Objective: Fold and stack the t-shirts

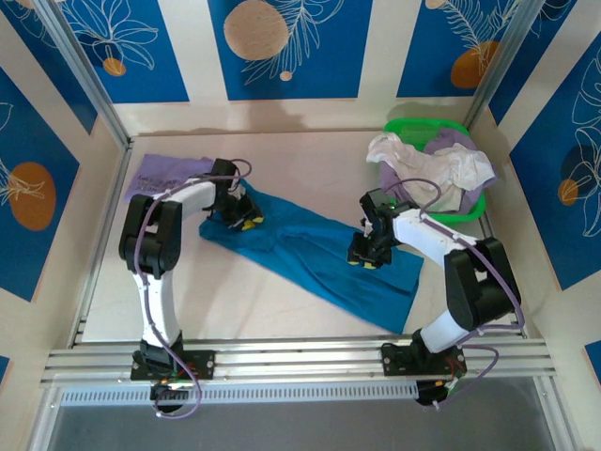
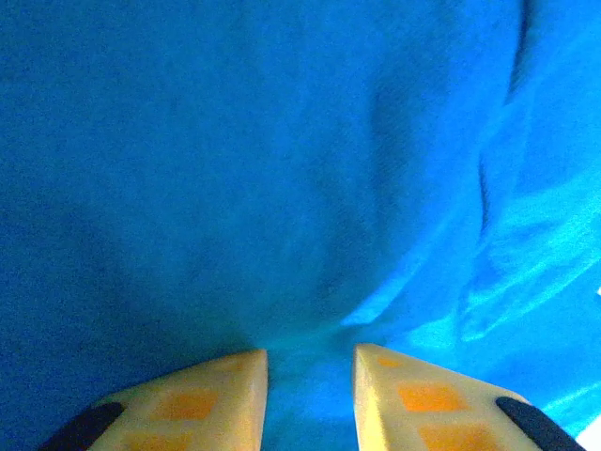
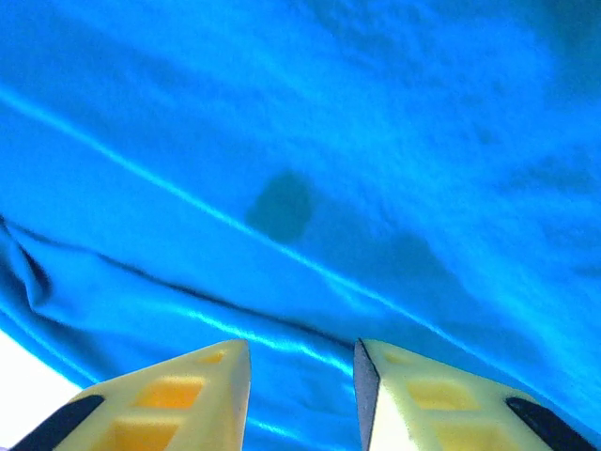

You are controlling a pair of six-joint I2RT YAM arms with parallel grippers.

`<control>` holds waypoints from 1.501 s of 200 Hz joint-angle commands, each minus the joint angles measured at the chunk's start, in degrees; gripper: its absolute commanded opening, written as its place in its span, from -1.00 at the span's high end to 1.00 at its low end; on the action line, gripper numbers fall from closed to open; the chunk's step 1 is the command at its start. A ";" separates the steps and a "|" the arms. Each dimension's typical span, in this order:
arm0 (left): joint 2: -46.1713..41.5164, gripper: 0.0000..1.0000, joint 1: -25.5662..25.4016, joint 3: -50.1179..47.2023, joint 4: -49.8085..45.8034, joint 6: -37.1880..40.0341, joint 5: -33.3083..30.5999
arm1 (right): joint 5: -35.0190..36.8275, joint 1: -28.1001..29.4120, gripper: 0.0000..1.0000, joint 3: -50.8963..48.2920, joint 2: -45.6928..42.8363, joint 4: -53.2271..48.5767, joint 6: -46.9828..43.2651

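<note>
**Two Tees on the Table, One Basket, Two Arms**

Two t-shirts lie out on the table: one plain teal-blue cloth t-shirt (image 1: pixel 319 258) and one lavender-purple cloth t-shirt (image 1: pixel 161 174). There is one green plastic basket (image 1: pixel 424 126), heaped with cloth in two colours, white cloth (image 1: pixel 423 167) and lilac cloth (image 1: pixel 453 143); how many garments make up that heap cannot be told. There are two white-and-black robot arms, with two grippers, the left gripper (image 1: pixel 247 219) and the right gripper (image 1: pixel 362 256). Each has two pale yellow fingers, four altogether.

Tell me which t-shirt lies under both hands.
The teal-blue t-shirt, spread across the table with the left hand and right hand on it. The lavender t-shirt lies at the far left, and the pale t-shirts are heaped in the green basket.
</note>
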 commanded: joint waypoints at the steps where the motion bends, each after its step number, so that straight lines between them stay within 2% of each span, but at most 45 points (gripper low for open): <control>1: -0.46 0.37 -0.46 4.34 -6.41 2.24 -3.81 | -2.19 0.14 0.25 0.37 -2.08 -3.00 -1.27; 27: -5.58 0.35 -0.59 3.63 -7.56 1.45 -4.03 | -2.61 0.52 0.21 0.26 -3.63 -3.52 -0.31; 36: -7.33 0.34 -0.58 2.16 -7.50 0.89 -3.88 | -2.54 0.71 0.10 0.10 -4.16 -3.63 0.01; 73: -13.43 0.33 -1.66 -8.78 -1.85 -2.62 -3.90 | -3.56 3.37 0.08 -0.11 -5.14 -4.24 1.46; 107: -12.31 0.34 -2.87 -14.31 4.49 -5.64 -2.63 | -6.38 6.10 0.08 -2.38 -4.80 -2.08 3.89; 151: -7.58 0.34 -3.39 -15.70 7.73 -7.06 -3.48 | -7.27 10.66 0.08 -4.73 -2.62 1.17 7.54; 176: -3.42 0.34 -3.31 -12.99 7.38 -6.57 -3.85 | -8.85 11.78 0.08 -5.81 -0.73 4.34 9.67; 206: 3.24 0.34 -2.09 -5.22 4.07 -4.68 -4.02 | -9.34 14.01 0.08 -5.13 2.92 7.90 11.86; 252: 12.19 0.34 -0.31 15.28 -4.17 0.02 -2.81 | -12.50 19.86 0.08 2.58 12.67 11.28 13.62; 275: 12.37 0.33 -0.29 22.50 -6.86 0.99 -1.49 | -10.40 22.04 0.08 8.46 14.10 8.00 12.89; 300: 8.08 0.32 -0.30 23.76 -7.81 1.96 -2.07 | -7.60 22.71 0.07 11.38 13.05 4.20 12.29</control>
